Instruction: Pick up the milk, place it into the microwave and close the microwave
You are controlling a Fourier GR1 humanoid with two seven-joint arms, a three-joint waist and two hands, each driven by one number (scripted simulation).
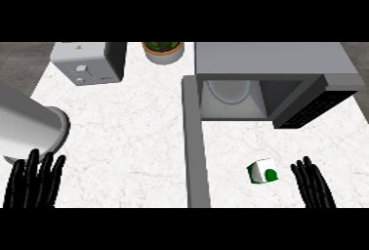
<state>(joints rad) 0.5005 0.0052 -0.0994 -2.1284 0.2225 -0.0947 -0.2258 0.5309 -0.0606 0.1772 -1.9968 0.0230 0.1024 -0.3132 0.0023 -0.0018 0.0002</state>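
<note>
A small white and green milk carton point(263, 172) stands on the marble counter in front of the microwave point(267, 78). The microwave's door point(192, 141) is swung wide open to the left, and its cavity with a round glass plate point(231, 92) shows. My right hand point(313, 184) is open at the lower right, fingers straight, a short way right of the carton and not touching it. At the lower left my left hand point(32, 180) rests open, fingers up, far from the carton.
A grey toaster point(90, 63) stands at the back left. A potted plant point(163, 51) sits beside it at the back. A large grey cylinder crosses the left edge. The open door splits the counter into left and right parts.
</note>
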